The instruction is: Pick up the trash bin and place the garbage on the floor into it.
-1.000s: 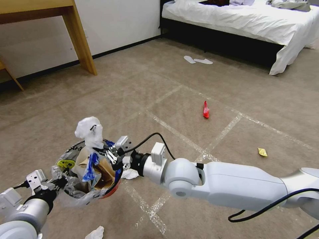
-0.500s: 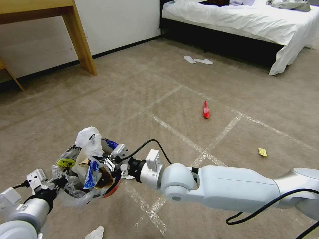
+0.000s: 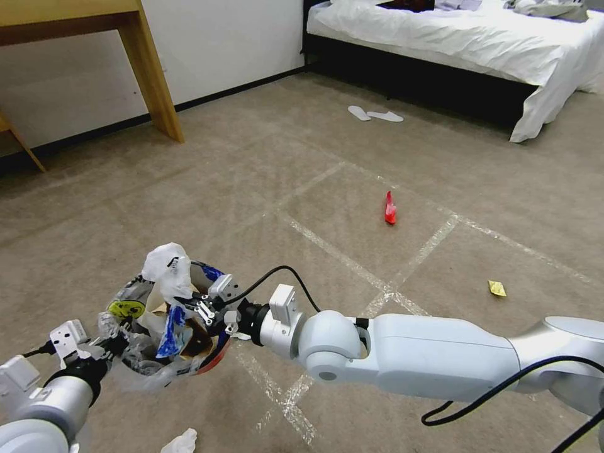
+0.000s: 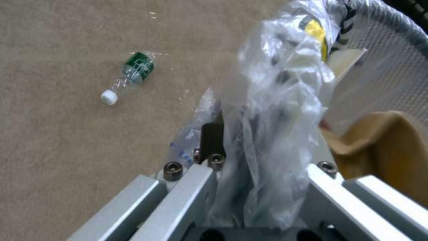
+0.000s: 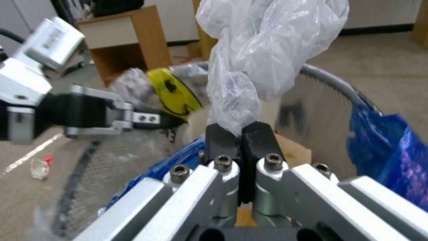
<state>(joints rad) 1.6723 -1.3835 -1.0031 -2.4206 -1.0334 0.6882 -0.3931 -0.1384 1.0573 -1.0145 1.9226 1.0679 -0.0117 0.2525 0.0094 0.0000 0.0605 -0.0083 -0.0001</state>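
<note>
The left gripper [image 3: 116, 345] clamps the rim of the trash bin [image 3: 165, 327], held above the carpet [image 3: 264, 189]. Over its mouth, the right gripper [image 5: 241, 134], pads pressed together, pinches a white plastic wad [image 3: 165, 264]. Released off-centre, the wad may spill beside the bin.

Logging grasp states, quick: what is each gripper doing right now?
Left gripper: shut on the bin, at its bag-lined rim.
Right gripper: shut on a crumpled white plastic bag, over the bin's mouth.
</note>
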